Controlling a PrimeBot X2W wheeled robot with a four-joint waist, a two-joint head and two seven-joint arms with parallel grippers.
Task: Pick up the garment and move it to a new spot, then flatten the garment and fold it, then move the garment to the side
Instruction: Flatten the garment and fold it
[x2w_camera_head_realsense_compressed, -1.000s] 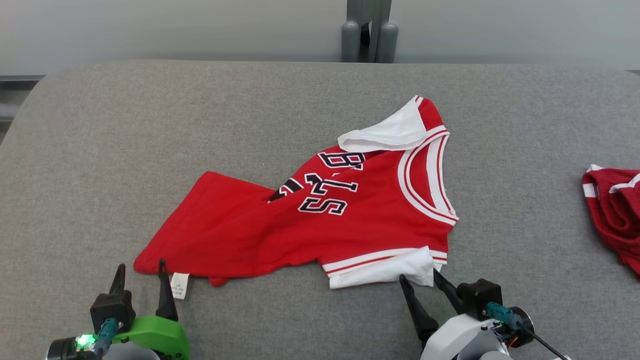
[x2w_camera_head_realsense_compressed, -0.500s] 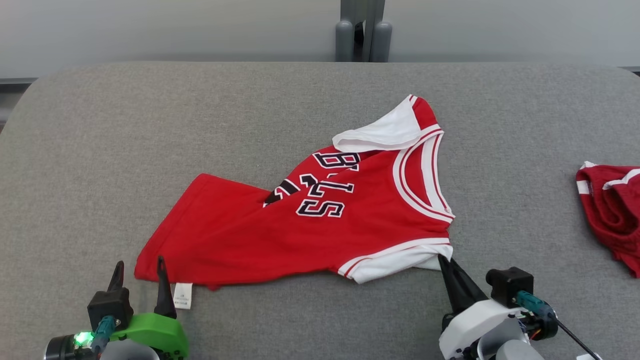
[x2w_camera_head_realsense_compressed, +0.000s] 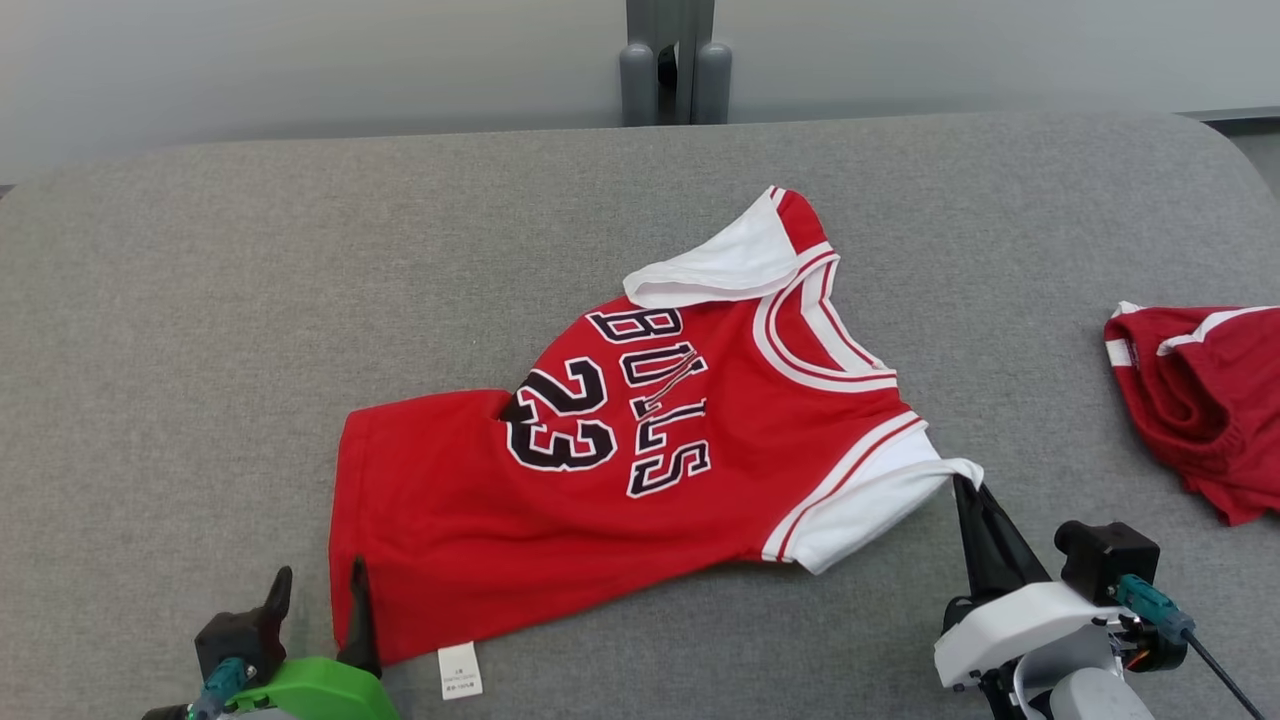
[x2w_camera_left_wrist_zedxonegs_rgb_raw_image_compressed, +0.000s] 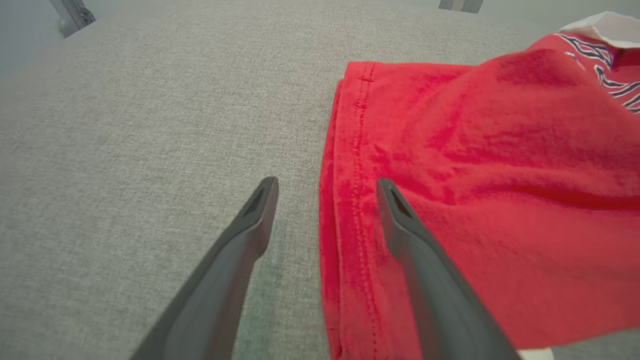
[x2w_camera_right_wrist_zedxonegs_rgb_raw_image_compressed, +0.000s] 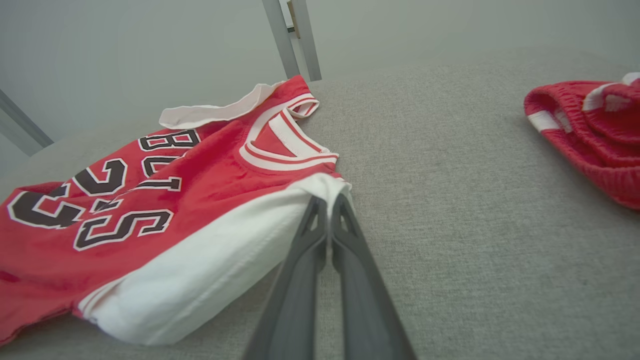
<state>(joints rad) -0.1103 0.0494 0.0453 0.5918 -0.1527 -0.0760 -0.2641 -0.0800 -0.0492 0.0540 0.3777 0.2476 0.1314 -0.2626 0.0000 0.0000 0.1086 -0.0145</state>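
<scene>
Now, from the head, the red shirt (x2w_camera_head_realsense_compressed: 600, 480) lies on the grey table (x2w_camera_head_realsense_compressed: 200, 300); at the left wrist, the left gripper (x2w_camera_left_wrist_zedxonegs_rgb_raw_image_compressed: 326, 182) stands wide across its hem; at the right wrist, the right gripper (x2w_camera_right_wrist_zedxonegs_rgb_raw_image_compressed: 327, 200) pinches its white sleeve (x2w_camera_right_wrist_zedxonegs_rgb_raw_image_compressed: 225, 270).

Two red garments lie on one grey bench (x2w_camera_head_realsense_compressed: 250, 300): a jersey (x2w_camera_head_realsense_compressed: 450, 520) at the centre and a crumpled garment (x2w_camera_head_realsense_compressed: 1200, 400) at the right edge (partly cut off there). One white label (x2w_camera_head_realsense_compressed: 459, 670) shows. Two claws: left claw (x2w_camera_head_realsense_compressed: 321, 568) lower left, right claw (x2w_camera_head_realsense_compressed: 965, 485) lower right.
</scene>
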